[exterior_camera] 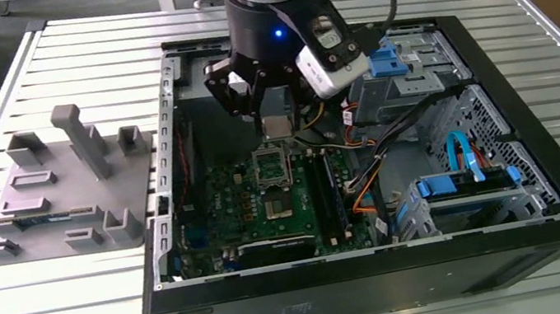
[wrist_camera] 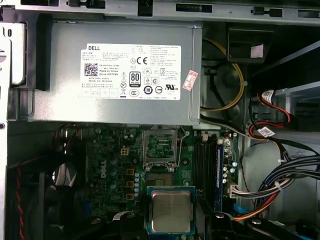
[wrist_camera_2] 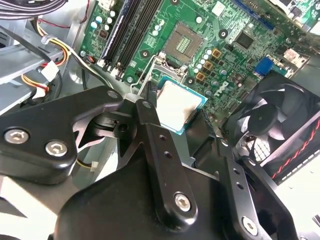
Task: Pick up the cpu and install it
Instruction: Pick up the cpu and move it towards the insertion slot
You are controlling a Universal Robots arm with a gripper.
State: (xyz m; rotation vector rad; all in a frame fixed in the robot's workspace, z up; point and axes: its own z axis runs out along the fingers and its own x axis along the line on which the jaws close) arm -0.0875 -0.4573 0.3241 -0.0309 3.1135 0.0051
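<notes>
The claw (exterior_camera: 274, 116) is clenched on the chip (wrist_camera_2: 180, 106), its black fingers (wrist_camera_2: 152, 120) pinching two opposite edges and holding it flat in the air just above the open socket (wrist_camera: 160, 147) on the green board (wrist_camera_2: 240, 70). I'd judge the chip light and stiff, but slick on its metal top and easily damaged underneath, so the thin rim looks the right place to hold it. Room is tight: a fan (wrist_camera_2: 280, 125) sits near on one side and memory slots (wrist_camera_2: 132, 30) on the other, cables (exterior_camera: 371, 168) crowd the exterior view's right, and the grey power box (wrist_camera: 115, 70) stands close by the socket.
</notes>
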